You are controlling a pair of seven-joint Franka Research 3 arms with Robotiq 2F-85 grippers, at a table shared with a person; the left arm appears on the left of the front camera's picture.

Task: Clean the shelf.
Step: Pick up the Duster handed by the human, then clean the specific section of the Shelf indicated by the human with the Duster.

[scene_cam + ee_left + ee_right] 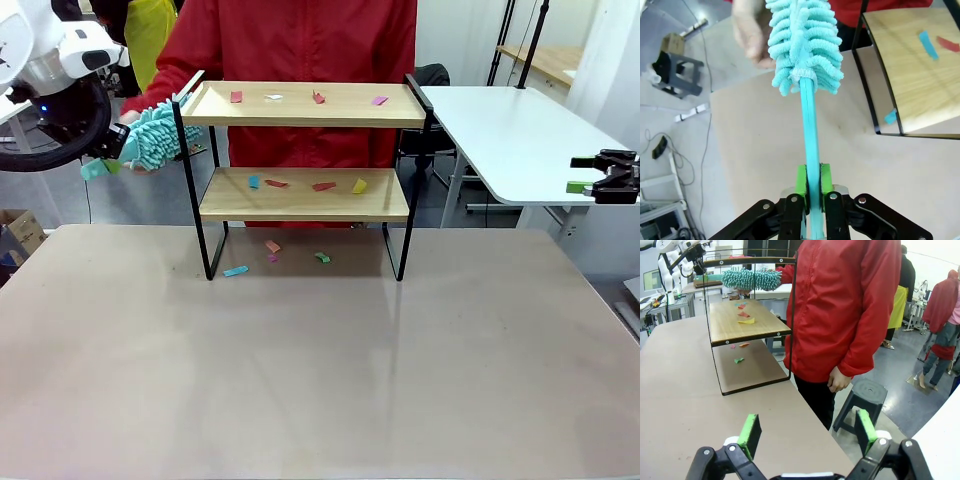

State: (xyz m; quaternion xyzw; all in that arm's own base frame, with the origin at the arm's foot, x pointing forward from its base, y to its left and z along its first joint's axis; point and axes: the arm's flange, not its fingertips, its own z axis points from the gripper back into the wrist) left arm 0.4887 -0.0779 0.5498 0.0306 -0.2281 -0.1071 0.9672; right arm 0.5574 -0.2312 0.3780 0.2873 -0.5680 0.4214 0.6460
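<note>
Left wrist view: your left claw (813, 181) pinches the teal duster (805, 45) by its stiff handle; head looks soft. Right claw (807, 432) spread. Shelf (300, 205) looks light; brace its frame.

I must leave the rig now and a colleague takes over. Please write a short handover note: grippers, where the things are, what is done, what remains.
Left gripper: shut on the handle of the teal duster, whose head is raised beside the left end of the shelf.
Right gripper: open, empty, off to the right.
A person's hand is close to the duster head; I cannot tell if it touches.
Paper scraps lie on the top board, the lower board and the table beneath.
Done: duster gripped.
Left: sweep both boards.
</note>
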